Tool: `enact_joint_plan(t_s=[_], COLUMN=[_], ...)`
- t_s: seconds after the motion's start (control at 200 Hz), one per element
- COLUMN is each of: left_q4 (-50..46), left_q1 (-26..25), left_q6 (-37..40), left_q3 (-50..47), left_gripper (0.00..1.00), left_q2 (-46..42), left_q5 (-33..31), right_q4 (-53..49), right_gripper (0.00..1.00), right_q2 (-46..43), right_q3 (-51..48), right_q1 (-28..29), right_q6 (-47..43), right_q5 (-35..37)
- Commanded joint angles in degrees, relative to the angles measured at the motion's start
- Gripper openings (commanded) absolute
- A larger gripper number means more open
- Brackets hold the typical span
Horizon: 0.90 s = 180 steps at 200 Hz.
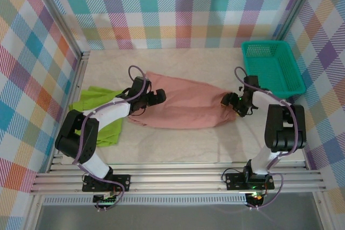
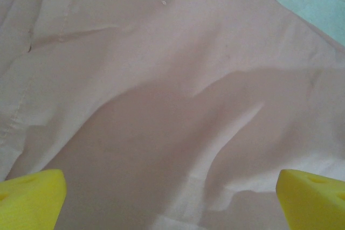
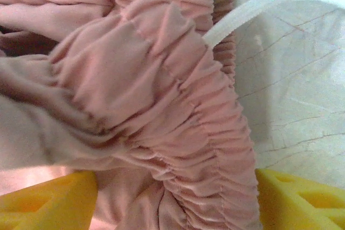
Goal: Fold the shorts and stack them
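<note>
The salmon pink shorts [image 1: 186,106] lie spread across the middle of the table, waistband to the right. My right gripper [image 1: 233,100] is at that end. In the right wrist view its yellow fingers [image 3: 48,200] press on either side of the gathered waistband [image 3: 178,133], which fills the gap at the right gripper [image 3: 177,197]. A white drawstring [image 3: 253,6] trails onto the table. My left gripper [image 1: 156,97] hovers over the left part of the pink shorts [image 2: 161,79]; the left gripper [image 2: 171,197] is open wide with nothing between its fingers. The lime green shorts [image 1: 92,98] lie partly under the left arm.
A teal mesh basket [image 1: 264,43] stands at the back right, close behind the right arm. Checked walls and metal frame rails close in the table [image 1: 178,60] on three sides. Bare marble-patterned surface shows behind and in front of the pink shorts.
</note>
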Motion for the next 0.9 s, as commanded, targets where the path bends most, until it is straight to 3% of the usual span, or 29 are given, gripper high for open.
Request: enact_joint_plan(t_s=[0.0,0.225,0.595,0.66,0.765,0.895], left_q4=[-0.28,-0.29,-0.26,-0.43,-0.51,-0.77], left_q1=[-0.23,-0.22,-0.19,-0.24,-0.18,-0.25], left_q6=[0.47,0.67,0.65,0.73,0.91,1.20], left_q3=[-0.82,-1.12,-1.23,-1.21,-1.42,-1.75], left_gripper=[1.00,1.00,1.00,1.00,1.00,1.00], left_q2=[-0.43,-0.72,-0.95,-0.95,-1.26,-1.89], left_q5=[-1.09,-1.32,-1.79,-1.93,-2.19,-2.87], right_q4=[-0.60,-2.46,0.51,0.22,-0.66,-3.05], right_gripper=[0.81,0.82,0.72,0.64,0.39,0.17], right_q2=[1.35,-0.54,4.20,4.59,4.59,4.32], right_q3=[1.29,0.79,1.19,1.66,2.71,4.66], right_q1=[0.67,0.65,2.90,3.24,3.91,4.73], right_q6=[0.55,-0.11,1.54,1.29,-0.01,-1.79], right_q5=[1.48,7.40,3.59,3.92,5.95,8.57])
